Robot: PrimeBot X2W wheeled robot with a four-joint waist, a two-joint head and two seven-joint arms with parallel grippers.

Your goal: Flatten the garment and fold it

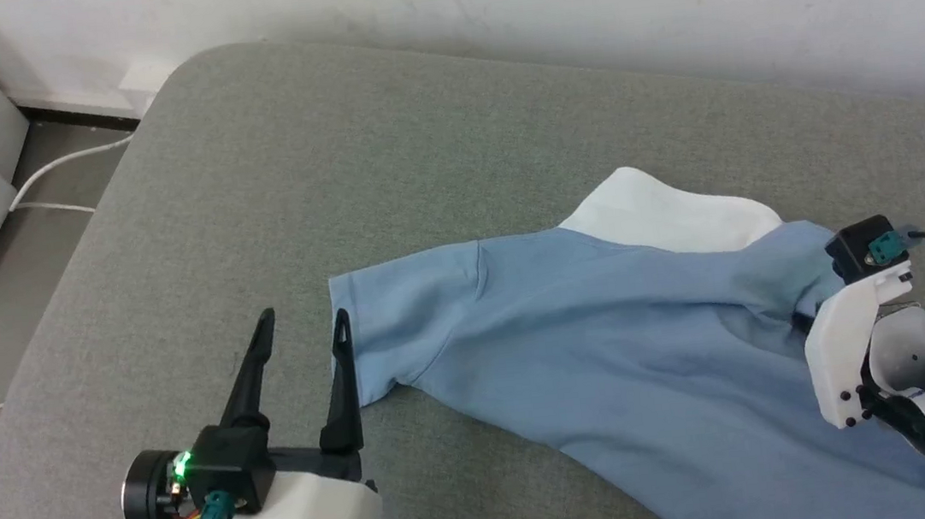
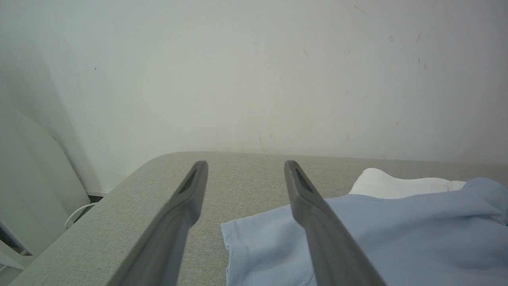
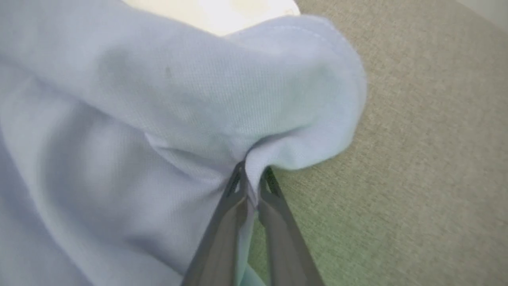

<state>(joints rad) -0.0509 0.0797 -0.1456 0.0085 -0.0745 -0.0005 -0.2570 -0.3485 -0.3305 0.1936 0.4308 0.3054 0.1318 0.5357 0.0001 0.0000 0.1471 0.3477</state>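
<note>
In the head view, you see the garment (image 1: 609, 347) lying on the grey cushion (image 1: 291, 183), with its white collar (image 1: 664, 217) on the far side. Its lower part runs off the bottom edge. Your left gripper (image 1: 303, 315) sits just beside the sleeve (image 1: 400, 318), fingers spread wide with nothing between them. It does not touch the sleeve. Your right gripper (image 1: 802, 320) is by the collar, its fingers mostly hidden in blue cloth.

In the left wrist view, one finger (image 2: 317, 222) covers part of the sleeve. The shirt is cut off at the right.

In the right wrist view, the two fingers (image 3: 274, 206) sit close together and pinch a fold of the shirt. The collar is blurry at the top.
</note>
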